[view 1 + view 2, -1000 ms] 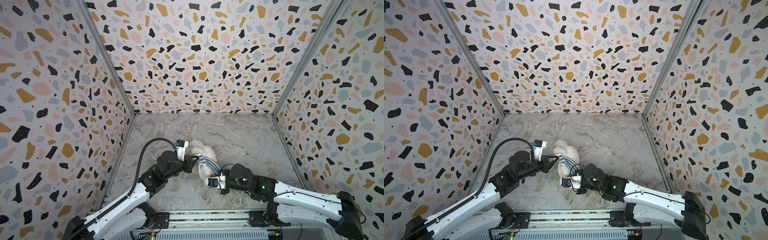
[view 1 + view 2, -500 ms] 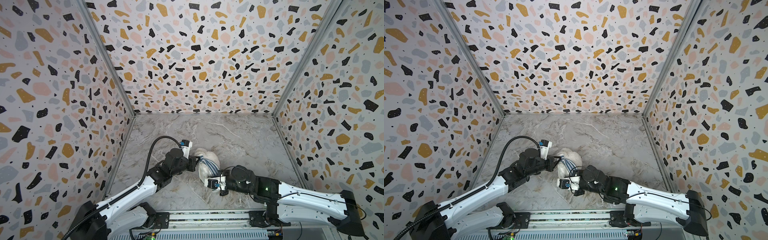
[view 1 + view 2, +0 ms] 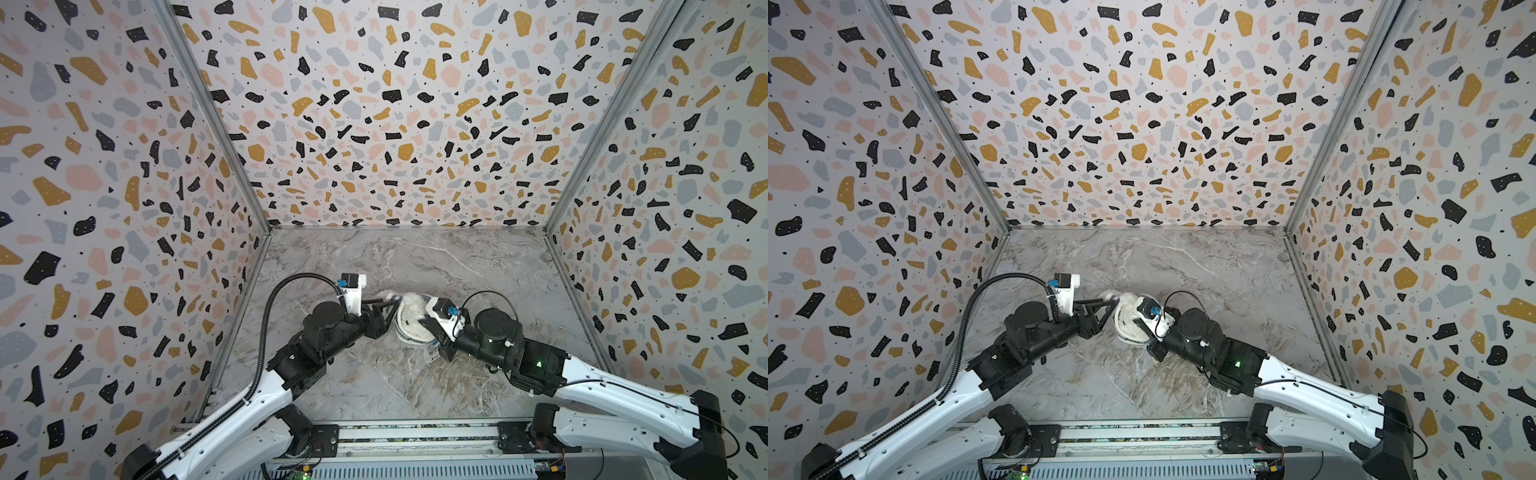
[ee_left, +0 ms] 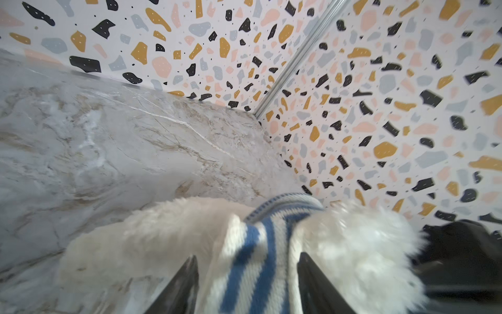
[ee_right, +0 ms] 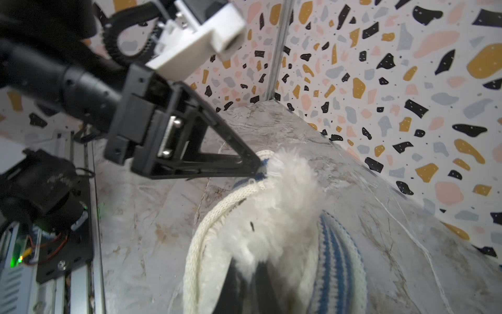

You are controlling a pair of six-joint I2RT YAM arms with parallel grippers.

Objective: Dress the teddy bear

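Left wrist view: teddy bear [image 4: 135,244] lies just ahead of left gripper [image 4: 247,255].

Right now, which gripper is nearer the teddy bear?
Right. The right gripper is shut on the teddy bear; the left gripper stands open astride the striped shirt.

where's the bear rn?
In a top view the bear lies about mid-floor, between the left gripper and the right gripper, with the striped shirt partly on it.
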